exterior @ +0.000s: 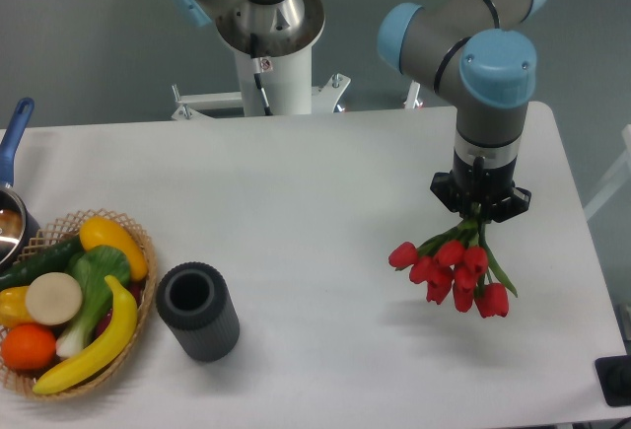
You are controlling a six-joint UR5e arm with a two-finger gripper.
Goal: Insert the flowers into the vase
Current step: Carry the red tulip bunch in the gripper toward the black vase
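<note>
On the right side of the bench [325, 173] we see the gripper [480, 214] pointing straight down and pinching the flowers [454, 273] by their green stems, so the red buds hang below it, fanned toward the near left. Holding them at the stem end with the heads lowest looks to us like the wrong way round for the job: the stems are what should enter the opening, so we judge the bunch will need turning, or a lower, sideways approach, before it can go in. The soft shadow under the buds suggests the bunch is lifted off the surface, though we cannot tell for certain that no bud touches it. The vase [198, 311] stands well apart, on the near left of the bench, and its dark mouth faces up and slightly toward us; it seems upright, empty and free to receive the stems. Between bunch and vase the white surface carries nothing that we can see, so the sideways path looks open to us. Just left of the vase, nearly touching it, sits the wicker basket [143, 286] heaped with toy produce, a banana [94, 350] curving along its near edge; an overshoot past the vase could knock it. A pan with a blue handle [14, 133] pokes in at the far left edge, out of the way.
</note>
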